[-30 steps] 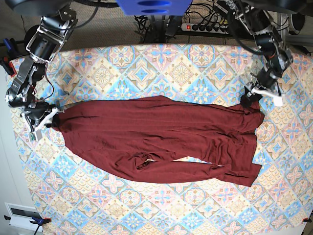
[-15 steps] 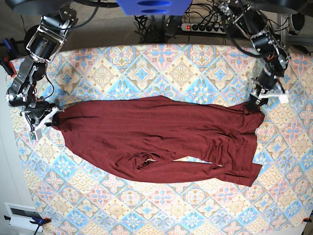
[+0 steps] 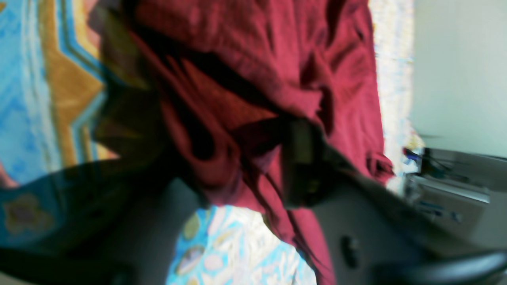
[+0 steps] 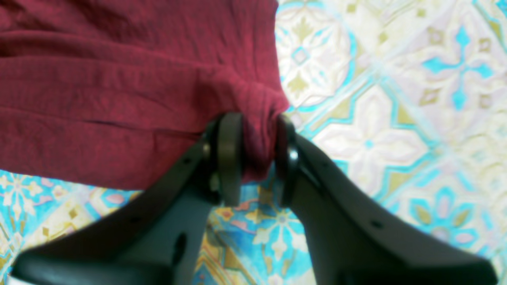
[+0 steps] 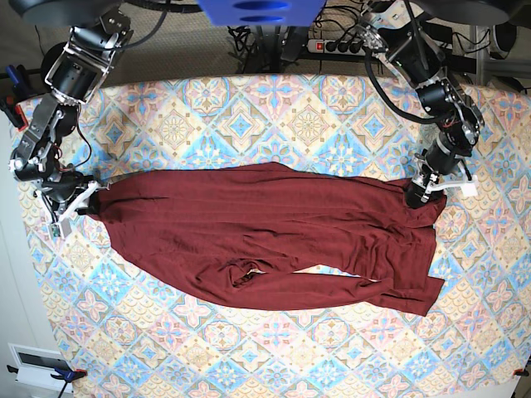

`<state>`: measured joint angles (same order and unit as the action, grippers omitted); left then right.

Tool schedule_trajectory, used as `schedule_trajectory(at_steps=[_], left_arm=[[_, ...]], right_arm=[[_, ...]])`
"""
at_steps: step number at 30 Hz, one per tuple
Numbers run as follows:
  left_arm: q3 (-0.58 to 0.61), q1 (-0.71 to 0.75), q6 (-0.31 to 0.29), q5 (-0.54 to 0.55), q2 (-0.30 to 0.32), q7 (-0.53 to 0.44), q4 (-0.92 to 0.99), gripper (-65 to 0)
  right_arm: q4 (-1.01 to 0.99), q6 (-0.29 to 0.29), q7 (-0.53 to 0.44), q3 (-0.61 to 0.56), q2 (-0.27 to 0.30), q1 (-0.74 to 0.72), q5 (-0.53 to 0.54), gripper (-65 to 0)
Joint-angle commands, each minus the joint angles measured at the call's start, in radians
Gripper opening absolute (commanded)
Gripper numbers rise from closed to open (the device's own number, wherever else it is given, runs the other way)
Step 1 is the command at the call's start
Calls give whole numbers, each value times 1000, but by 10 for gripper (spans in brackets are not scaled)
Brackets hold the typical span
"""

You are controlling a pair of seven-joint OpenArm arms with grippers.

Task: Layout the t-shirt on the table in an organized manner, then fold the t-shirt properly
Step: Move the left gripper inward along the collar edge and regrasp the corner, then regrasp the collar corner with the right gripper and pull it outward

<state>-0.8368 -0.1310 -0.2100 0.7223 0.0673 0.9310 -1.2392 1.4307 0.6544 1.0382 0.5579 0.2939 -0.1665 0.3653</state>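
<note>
The dark maroon t-shirt (image 5: 274, 232) lies spread lengthwise across the table (image 5: 249, 108), with a small crumpled fold near its lower middle. At the shirt's left end my right gripper (image 5: 85, 201) is shut on the corner. In the right wrist view a bunch of the fabric (image 4: 119, 79) is pinched in the right gripper (image 4: 257, 158). My left gripper (image 5: 417, 194) sits on the shirt's upper right corner. The left wrist view is blurred, but bunched red cloth (image 3: 257, 71) fills the left gripper (image 3: 222, 166) from finger to finger.
A power strip (image 5: 348, 46) and cables lie behind the table's far edge. A white box (image 5: 37, 365) sits off the near left corner. The shirt's right end lies close to the table's right side.
My left gripper has come down and inward from beside the shirt onto its upper right corner, and its jaws have narrowed on the fabric. The right gripper and the shirt have stayed put.
</note>
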Motion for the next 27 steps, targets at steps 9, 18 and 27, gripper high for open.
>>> schedule_trajectory(at_steps=[9,18,27], left_arm=[[-3,15,-6,-19,61,6,5,-650],[1,77,-7,90,144,6,5,-650],[1,77,-12,95,145,38,5,-650]], right_arm=[[78,0,11,3,18,52,18,-515],[77,-2,15,4,38,63,-39,-466],[78,3,15,3,41,193,45,-454]])
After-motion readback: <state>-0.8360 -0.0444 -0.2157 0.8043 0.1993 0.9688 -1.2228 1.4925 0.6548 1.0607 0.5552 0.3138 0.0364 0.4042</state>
